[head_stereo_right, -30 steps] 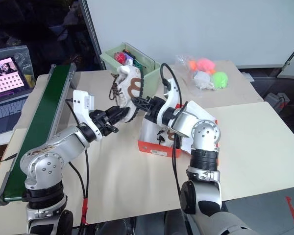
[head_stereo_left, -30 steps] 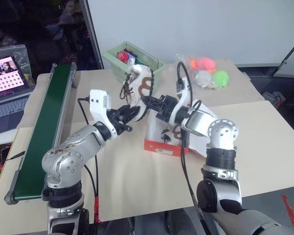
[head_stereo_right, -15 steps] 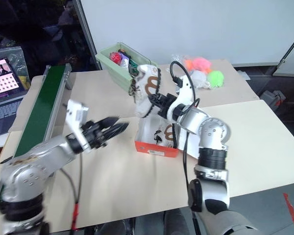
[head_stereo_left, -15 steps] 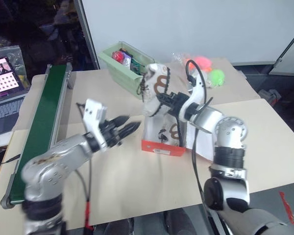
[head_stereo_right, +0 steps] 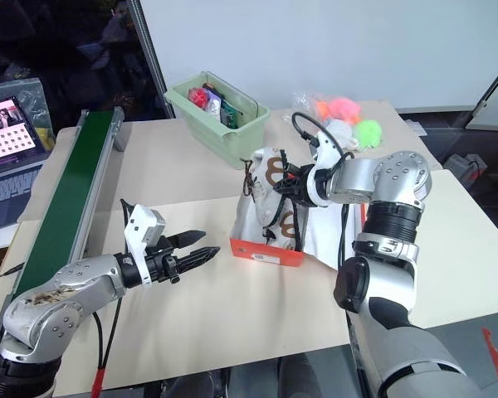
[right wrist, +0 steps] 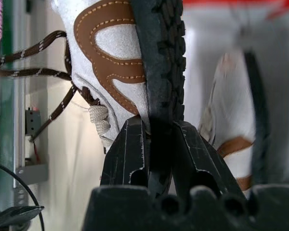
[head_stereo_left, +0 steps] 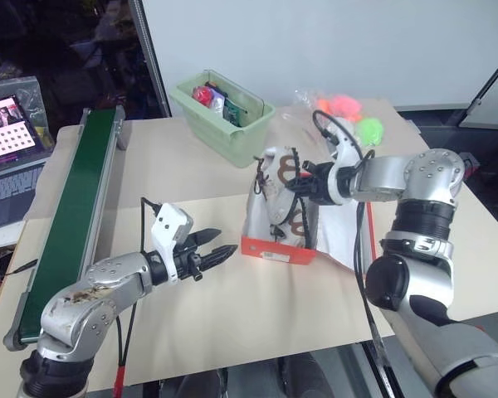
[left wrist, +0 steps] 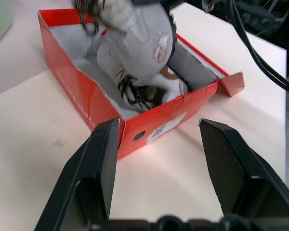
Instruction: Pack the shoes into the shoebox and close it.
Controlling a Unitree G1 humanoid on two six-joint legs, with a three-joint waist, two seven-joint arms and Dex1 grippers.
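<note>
Since a second ago I swung the right gripper (right wrist: 159, 127), pinching the second shoe (head_stereo_left: 275, 178) by its sole, over the box (head_stereo_left: 278, 246); left gripper (head_stereo_left: 214, 247) stands empty, half-spread. Lower it on its side beside the first

You see two off-white sneakers (head_stereo_left: 275, 186), both at one orange-red shoebox (head_stereo_left: 275, 246). You also have one pale green bin (head_stereo_left: 224, 108), one green conveyor belt (head_stereo_left: 70, 207), one laptop (head_stereo_left: 12, 133), one bag of coloured balls (head_stereo_left: 349, 116) and two grippers (head_stereo_left: 212, 249).
</note>
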